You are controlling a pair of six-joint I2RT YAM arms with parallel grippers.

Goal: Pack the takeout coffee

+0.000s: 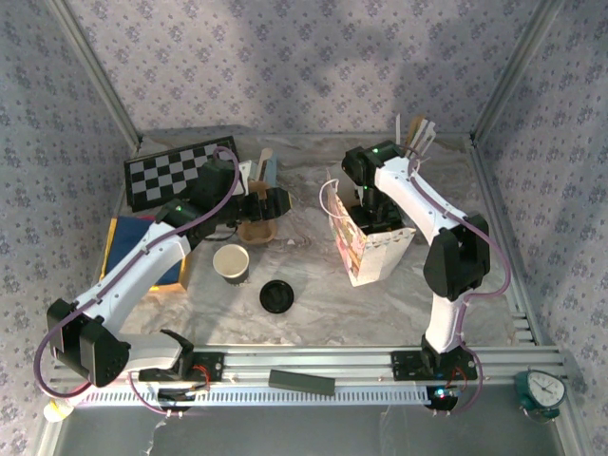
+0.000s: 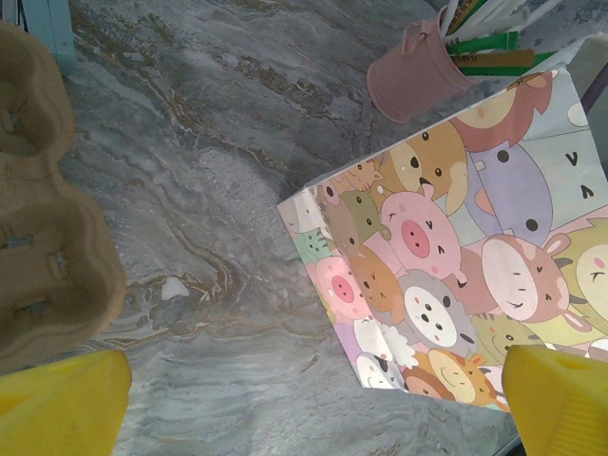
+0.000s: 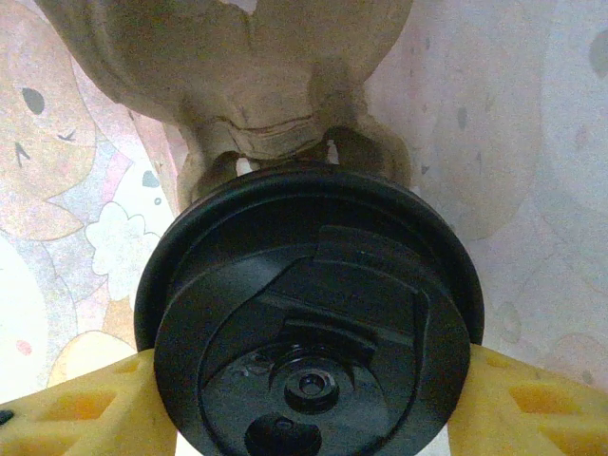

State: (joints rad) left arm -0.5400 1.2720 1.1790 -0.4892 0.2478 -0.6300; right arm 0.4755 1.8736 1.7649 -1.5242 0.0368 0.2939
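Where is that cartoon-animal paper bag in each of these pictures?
Top external: the cartoon-animal bag stands right of centre.
Left wrist: it takes the right side, print showing.
Right wrist: its inner wall is the backdrop behind the takeout coffee.
Shared landmark: the marbled table, top and left wrist views.

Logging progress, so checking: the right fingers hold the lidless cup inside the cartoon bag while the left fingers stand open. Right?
Not quite. The right wrist view shows the right fingers holding the lidded takeout coffee, not the lidless cup, which stands outside in the top view. The cartoon bag and open left fingers are as you said.
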